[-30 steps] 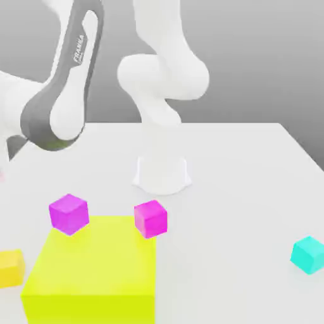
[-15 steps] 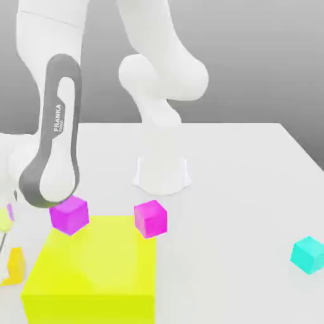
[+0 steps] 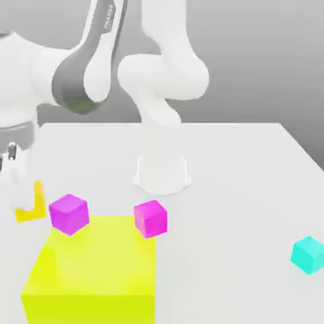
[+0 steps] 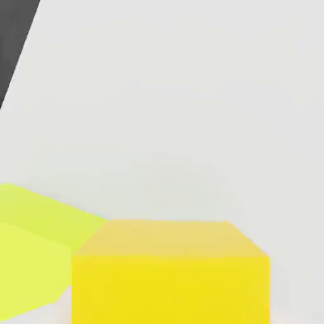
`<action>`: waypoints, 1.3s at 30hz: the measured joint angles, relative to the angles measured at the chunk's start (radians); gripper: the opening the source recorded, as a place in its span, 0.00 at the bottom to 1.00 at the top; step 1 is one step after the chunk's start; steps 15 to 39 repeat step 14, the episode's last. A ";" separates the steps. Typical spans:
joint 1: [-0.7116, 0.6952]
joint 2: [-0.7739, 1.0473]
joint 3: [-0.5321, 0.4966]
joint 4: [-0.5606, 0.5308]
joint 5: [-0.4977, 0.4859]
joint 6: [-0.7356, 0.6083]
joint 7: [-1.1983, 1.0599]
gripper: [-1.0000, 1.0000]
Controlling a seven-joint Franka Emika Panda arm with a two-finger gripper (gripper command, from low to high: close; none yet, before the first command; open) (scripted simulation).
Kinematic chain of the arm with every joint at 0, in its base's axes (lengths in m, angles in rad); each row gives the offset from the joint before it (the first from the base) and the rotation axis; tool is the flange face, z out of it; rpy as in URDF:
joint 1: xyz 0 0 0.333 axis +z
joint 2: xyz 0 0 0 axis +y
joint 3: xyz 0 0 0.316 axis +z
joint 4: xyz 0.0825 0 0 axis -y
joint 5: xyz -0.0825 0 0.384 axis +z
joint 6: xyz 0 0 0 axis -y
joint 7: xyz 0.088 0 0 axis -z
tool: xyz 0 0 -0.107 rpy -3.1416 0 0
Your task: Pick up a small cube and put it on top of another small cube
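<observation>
- While the arm reaches in from the exterior view's left, its hand points downward, with the gripper [image 3: 18, 205] lowest.
- The large lemon-yellow block [image 3: 95, 259] lies near the gripper, toward the exterior view's right; a purple cube [image 3: 69, 214] and a magenta cube [image 3: 150, 219] sit by its far corners.
- The cyan cube [image 3: 308, 255] rests well apart, at the exterior view's right.
- The gripper is closed on the golden-yellow cube [image 3: 39, 204], held at the exterior view's left, partly hidden behind the fingers.
</observation>
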 joint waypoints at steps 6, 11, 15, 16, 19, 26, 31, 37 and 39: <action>0.008 -0.180 0.041 -0.089 -0.029 -0.091 0.003 0.00; 0.011 -0.070 0.039 -0.150 -0.024 0.079 -0.005 1.00; 0.011 -0.070 0.039 -0.150 -0.024 0.079 -0.005 1.00; 0.011 -0.070 0.039 -0.150 -0.024 0.079 -0.005 1.00; 0.011 -0.070 0.039 -0.150 -0.024 0.079 -0.005 1.00; 0.011 -0.070 0.039 -0.150 -0.024 0.079 -0.005 1.00; 0.011 -0.070 0.039 -0.150 -0.024 0.079 -0.005 1.00; 0.011 -0.070 0.039 -0.150 -0.024 0.079 -0.005 1.00; 0.011 -0.070 0.039 -0.150 -0.024 0.079 -0.005 1.00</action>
